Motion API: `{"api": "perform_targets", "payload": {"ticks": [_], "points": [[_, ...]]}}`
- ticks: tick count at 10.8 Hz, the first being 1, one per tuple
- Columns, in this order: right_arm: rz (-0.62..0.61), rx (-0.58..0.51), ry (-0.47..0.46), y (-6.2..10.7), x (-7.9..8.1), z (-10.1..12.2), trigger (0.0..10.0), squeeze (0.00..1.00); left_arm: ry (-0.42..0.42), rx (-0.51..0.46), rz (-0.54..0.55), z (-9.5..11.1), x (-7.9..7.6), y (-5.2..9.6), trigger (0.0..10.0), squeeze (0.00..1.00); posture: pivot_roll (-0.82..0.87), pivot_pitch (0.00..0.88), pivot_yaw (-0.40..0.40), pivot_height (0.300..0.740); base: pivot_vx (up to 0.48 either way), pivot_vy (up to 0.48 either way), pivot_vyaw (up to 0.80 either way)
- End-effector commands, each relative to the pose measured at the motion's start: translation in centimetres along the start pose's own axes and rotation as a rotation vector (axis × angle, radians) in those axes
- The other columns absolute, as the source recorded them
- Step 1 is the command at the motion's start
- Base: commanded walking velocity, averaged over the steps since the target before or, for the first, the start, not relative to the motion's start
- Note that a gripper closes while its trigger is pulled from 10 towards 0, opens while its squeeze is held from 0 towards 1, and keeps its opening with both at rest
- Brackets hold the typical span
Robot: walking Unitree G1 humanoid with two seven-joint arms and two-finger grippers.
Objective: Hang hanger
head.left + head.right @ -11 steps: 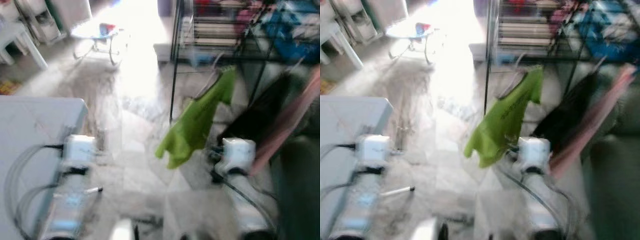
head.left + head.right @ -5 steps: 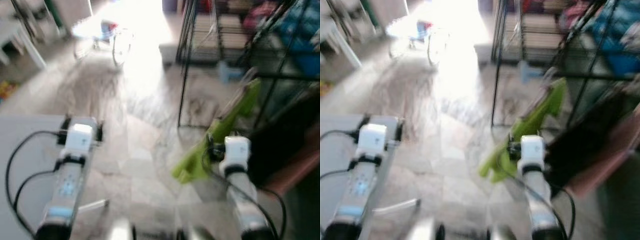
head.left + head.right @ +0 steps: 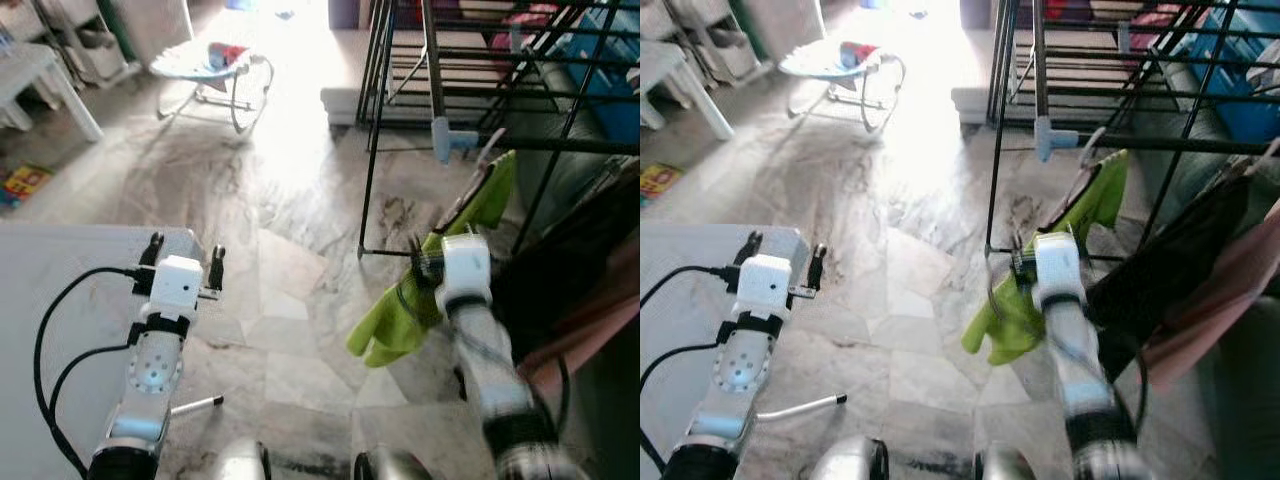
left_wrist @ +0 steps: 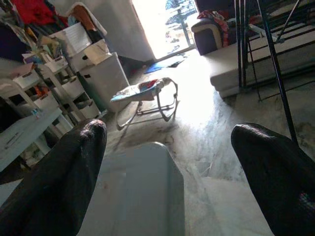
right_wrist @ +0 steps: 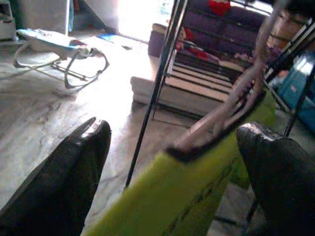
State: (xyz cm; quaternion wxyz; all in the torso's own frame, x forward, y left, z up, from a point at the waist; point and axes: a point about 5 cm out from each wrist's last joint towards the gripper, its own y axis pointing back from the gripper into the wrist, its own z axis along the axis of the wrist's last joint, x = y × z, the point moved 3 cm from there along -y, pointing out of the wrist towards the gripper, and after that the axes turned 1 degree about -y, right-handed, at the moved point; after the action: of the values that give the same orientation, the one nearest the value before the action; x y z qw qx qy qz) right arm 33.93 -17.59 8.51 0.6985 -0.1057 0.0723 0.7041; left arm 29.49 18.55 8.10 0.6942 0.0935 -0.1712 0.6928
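Right claw (image 5: 172, 162): fingers apart, the hanger between them, centre right of the head view.
Hanger (image 5: 231, 105): pale, carrying a green shirt (image 3: 405, 310), just before the black drying rack (image 3: 500, 70).
Left claw (image 3: 185, 262): fingers apart, empty, over the grey table (image 3: 50, 300) corner, lower left.
Around: baby bouncer (image 3: 215, 65) upper left; dark garment (image 3: 1160, 265) and pink garment (image 3: 1220, 295) at right.

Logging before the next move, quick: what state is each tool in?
Left tool: open, empty.
Right tool: open around the pink hanger carrying the lime-green shirt, not clamped.
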Motion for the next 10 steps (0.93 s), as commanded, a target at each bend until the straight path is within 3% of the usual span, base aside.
{"api": "perform_targets", "payload": {"ticks": [1, 3, 7, 8, 10], "points": [[-0.018, 0.044, 0.015, -0.5, 0.0, -0.6, 10.0, 0.00, -0.013, 0.020, -0.001, -0.6, 0.2, 0.2, 10.0, 0.00, 0.04, 0.123, 0.013, 0.740, 0.000, 0.000, 0.00], [-0.118, 0.119, 0.048, -1.3, -0.5, -1.1, 10.0, 0.00, 0.000, 0.030, 0.017, -0.7, 0.3, 0.3, 10.0, 0.00, 0.06, 0.119, 0.005, 0.740, 0.000, 0.000, 0.00], [-0.292, 0.239, 0.060, -0.1, -2.5, -3.7, 10.0, 0.00, 0.018, 0.035, 0.001, -0.8, -0.5, 0.2, 10.0, 0.00, 0.04, 0.122, 0.012, 0.740, 0.000, 0.000, 0.00], [-0.324, 0.247, 0.044, -0.2, -3.3, -3.7, 10.0, 0.00, 0.016, 0.032, -0.010, -0.7, -0.6, -0.1, 10.0, 0.00, 0.03, 0.129, 0.016, 0.740, 0.000, 0.000, 0.00], [-0.283, 0.196, 0.026, -1.7, -3.4, -2.2, 10.0, 0.00, 0.016, 0.016, -0.009, -0.1, -0.6, -0.8, 10.0, 0.00, 0.03, 0.148, 0.023, 0.740, 0.000, 0.000, 0.00]]}}
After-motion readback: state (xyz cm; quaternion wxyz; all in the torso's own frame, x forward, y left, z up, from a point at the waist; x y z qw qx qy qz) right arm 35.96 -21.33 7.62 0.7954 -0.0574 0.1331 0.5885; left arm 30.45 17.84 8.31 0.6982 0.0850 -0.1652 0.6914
